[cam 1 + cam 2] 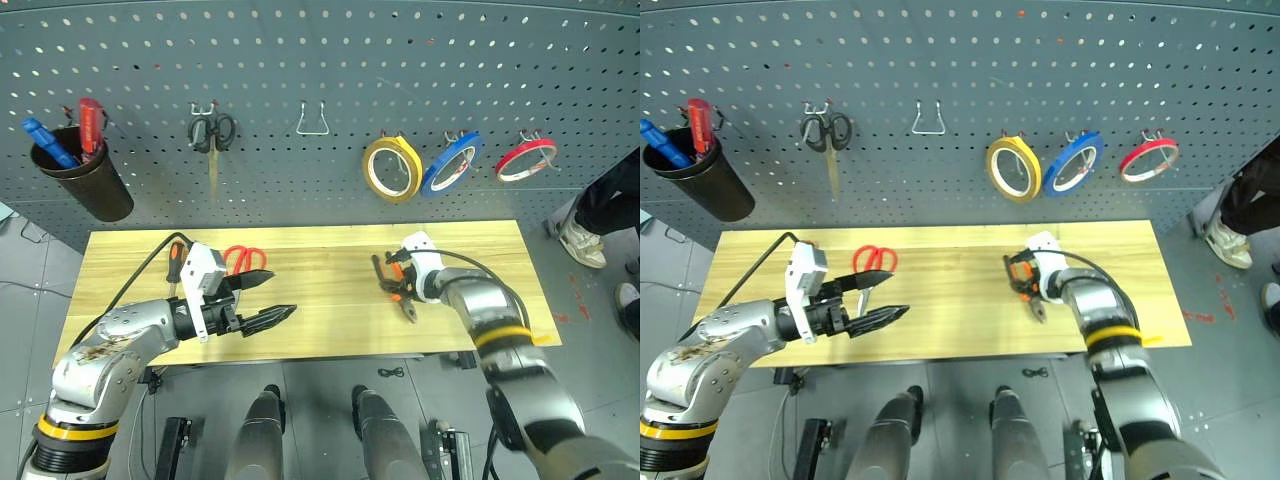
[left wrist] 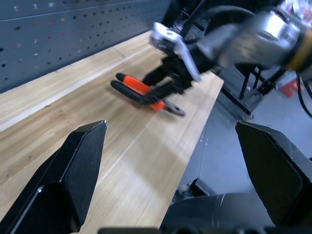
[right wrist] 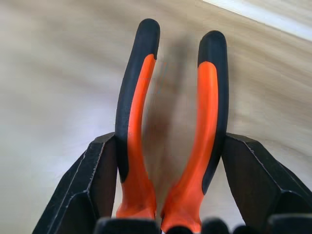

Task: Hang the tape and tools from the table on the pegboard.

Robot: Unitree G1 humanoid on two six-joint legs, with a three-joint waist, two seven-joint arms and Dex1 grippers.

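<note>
Before the pegboard (image 1: 300, 60), just lifted off the table (image 1: 320, 250), right of the red scissors (image 1: 243, 258), the pliers (image 3: 170, 126) are clamped by both handles in the right gripper (image 1: 398, 280) — to be kept level, unsqueezed — while the left gripper (image 1: 262, 298) is held wide apart.

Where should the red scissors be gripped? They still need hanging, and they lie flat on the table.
Grip the scissors across the closed blades, just below the red loops, coming from above with the left hand, which is open beside them. They lie flat with loops toward the pegboard, so the loops stay free for the hook.
</note>
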